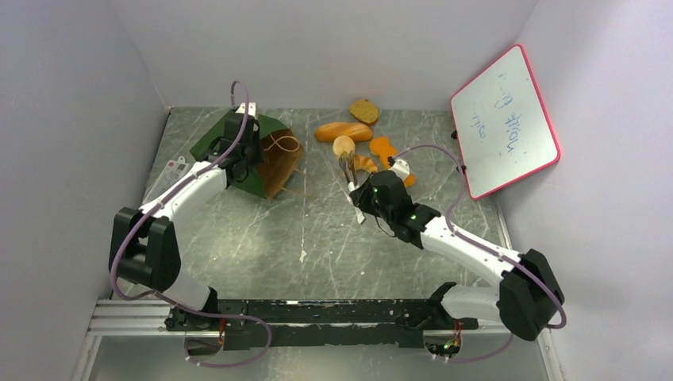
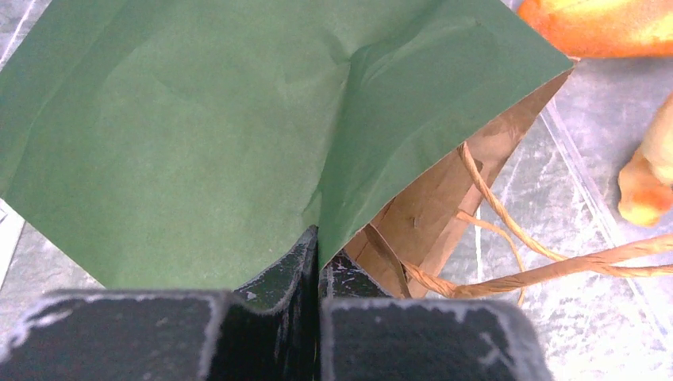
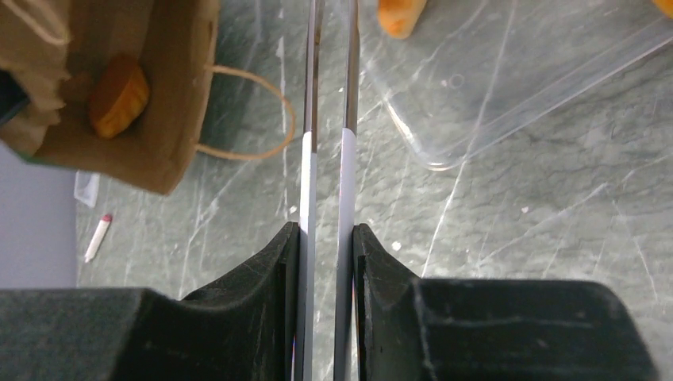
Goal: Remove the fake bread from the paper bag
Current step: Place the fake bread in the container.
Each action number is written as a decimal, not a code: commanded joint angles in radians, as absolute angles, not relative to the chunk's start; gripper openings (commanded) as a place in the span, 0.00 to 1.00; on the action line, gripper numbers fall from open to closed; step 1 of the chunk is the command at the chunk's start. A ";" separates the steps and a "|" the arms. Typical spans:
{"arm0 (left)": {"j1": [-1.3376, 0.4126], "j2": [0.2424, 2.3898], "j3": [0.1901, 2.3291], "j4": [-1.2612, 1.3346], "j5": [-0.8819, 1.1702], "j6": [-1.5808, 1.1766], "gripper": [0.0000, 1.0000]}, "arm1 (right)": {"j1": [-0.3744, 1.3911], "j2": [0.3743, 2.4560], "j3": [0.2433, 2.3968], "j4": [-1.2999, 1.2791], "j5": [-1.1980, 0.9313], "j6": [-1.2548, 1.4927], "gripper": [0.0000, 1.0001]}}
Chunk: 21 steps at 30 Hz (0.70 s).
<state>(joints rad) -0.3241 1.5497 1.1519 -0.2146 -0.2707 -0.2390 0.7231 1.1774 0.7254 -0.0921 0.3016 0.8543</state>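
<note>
Fake bread (image 1: 343, 132): set of small orange-tan toy pieces. Five are counted out on the surface (image 1: 317, 246); one is seen inside the paper bag (image 1: 266, 155).

1. left claw (image 2: 318, 258): closed on a crease of the bag's green outer wall. The bag is held tipped, its mouth turned rightward.
2. paper bag: green outside, brown inside, with cord handles trailing from the mouth.
3. round orange piece (image 3: 117, 95): lodged inside the bag against the brown inner wall; not yet extracted.
4. tweezers (image 3: 329, 182): clamped in the closed right claw (image 3: 327, 254), to the right of the bag's mouth. The tips are cut off in the wrist view, so whether anything is pinched cannot be told.
5. loaf, bun (image 1: 344, 145), croissant (image 1: 363, 163), flat piece (image 1: 382, 148), speckled slice (image 1: 364, 110): laid in a cluster well to the right of the bag.
6. whiteboard (image 1: 505, 121): farthest right of the bag, leaned at the wall.

Status: judged mostly done. At least one piece is left to be drawn from the bag.
</note>
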 commanded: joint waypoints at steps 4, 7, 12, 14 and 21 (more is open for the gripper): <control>-0.319 1.428 1.088 -0.222 -0.187 -0.229 0.07 | 0.674 1.287 0.752 0.057 0.237 0.821 0.00; -0.319 1.373 1.048 -0.249 -0.162 -0.217 0.07 | 0.652 1.319 0.742 0.105 0.219 0.827 0.00; -0.319 1.298 1.003 -0.339 -0.146 -0.194 0.07 | 0.620 1.363 0.733 0.165 0.196 0.831 0.00; -0.319 1.268 0.991 -0.380 -0.151 -0.187 0.07 | 0.613 1.375 0.725 0.185 0.186 0.835 0.00; -0.319 1.157 0.975 -0.496 -0.180 -0.178 0.07 | 0.600 1.423 0.720 0.221 0.177 0.849 0.00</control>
<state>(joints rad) -0.3241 1.2301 0.9844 -0.4091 -0.1761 -0.1936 0.6113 1.4097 0.7254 0.1322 0.1833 0.8383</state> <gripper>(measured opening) 0.073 0.281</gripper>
